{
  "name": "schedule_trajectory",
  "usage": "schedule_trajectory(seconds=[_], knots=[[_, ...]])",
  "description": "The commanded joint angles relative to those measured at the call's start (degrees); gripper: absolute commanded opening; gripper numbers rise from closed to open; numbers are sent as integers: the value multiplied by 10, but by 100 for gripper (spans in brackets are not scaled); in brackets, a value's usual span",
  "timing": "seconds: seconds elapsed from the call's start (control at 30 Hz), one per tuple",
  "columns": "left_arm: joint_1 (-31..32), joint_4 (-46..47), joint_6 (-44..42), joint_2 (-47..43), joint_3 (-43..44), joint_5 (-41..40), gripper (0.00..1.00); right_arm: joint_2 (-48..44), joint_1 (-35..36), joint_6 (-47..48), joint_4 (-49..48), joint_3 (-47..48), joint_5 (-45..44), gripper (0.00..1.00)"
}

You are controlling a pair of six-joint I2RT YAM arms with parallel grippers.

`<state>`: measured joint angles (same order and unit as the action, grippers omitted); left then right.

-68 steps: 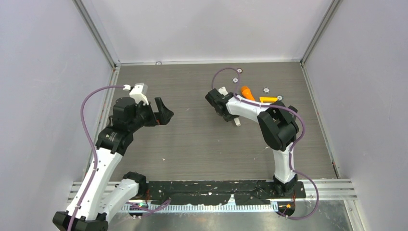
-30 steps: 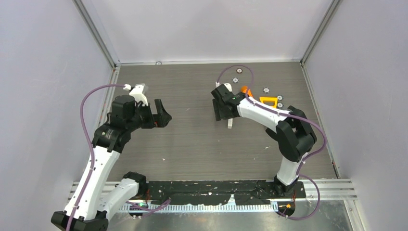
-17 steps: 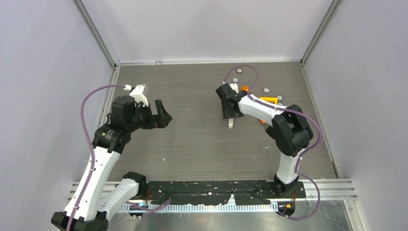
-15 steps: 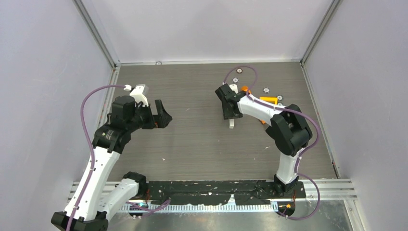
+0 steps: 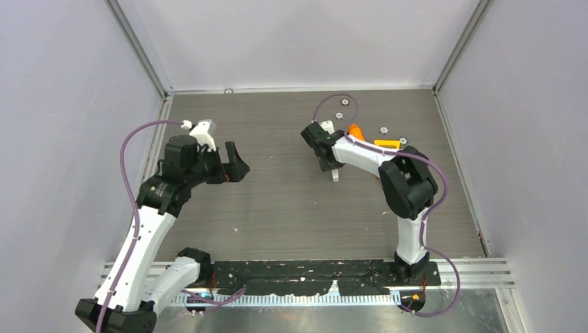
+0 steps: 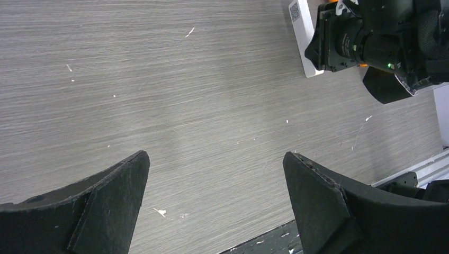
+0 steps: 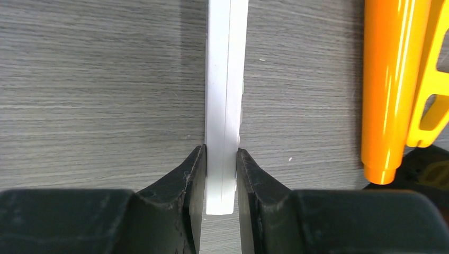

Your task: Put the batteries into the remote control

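The remote control (image 7: 225,79) is a slim white bar standing on its long edge on the table, with my right gripper (image 7: 221,153) shut on its near end. Both black fingers (image 7: 193,174) press its flat sides. From above, only the white tip of the remote control (image 5: 335,175) shows below the right gripper (image 5: 327,161). My left gripper (image 5: 234,161) hovers wide open over bare table at the left, holding nothing. In its wrist view the remote control (image 6: 303,32) lies far beyond the left gripper (image 6: 214,159). The batteries are out of view.
An orange flashlight (image 7: 386,90) lies just right of the remote, with a yellow plastic frame (image 7: 429,79) against it. Small silver discs (image 5: 340,116) (image 5: 383,129) sit near the back of the table. Grey walls enclose the left, right and rear sides.
The right gripper's jaws have stayed shut on the remote, and its wrist has shifted slightly left. The left arm has barely moved.
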<state>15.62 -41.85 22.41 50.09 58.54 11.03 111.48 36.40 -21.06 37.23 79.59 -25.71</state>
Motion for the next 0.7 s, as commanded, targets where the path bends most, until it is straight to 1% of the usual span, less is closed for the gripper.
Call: schedule_trajectory(seconds=[0.0, 0.13, 0.23, 0.3, 0.33, 0.4, 0.47, 0.53, 0.67], knots=[[-3, 26, 15, 6, 6, -16, 100, 32, 29, 25, 23, 37, -76, 24], [-3, 25, 27, 6, 9, -44, 99, 59, 58, 37, 28, 54, -119, 26], [-3, 16, 38, 4, 12, -66, 100, 64, 66, 33, 28, 60, -107, 31], [-3, 9, 54, 1, 14, -91, 100, 53, 68, 31, 15, 56, -75, 40], [-3, 6, 66, -1, 13, -103, 100, 47, 68, 32, 6, 45, -45, 48], [-3, -5, 92, -7, 16, -147, 100, 25, 67, 30, -25, 23, 7, 57], [-3, -11, 104, -14, 16, -161, 100, 9, 64, 26, -42, 13, 53, 61], [-3, -14, 106, -18, 16, -165, 100, 1, 62, 24, -52, 10, 85, 62], [-2, -23, 99, -24, 22, -158, 100, -14, 62, 19, -50, 11, 98, 62]])
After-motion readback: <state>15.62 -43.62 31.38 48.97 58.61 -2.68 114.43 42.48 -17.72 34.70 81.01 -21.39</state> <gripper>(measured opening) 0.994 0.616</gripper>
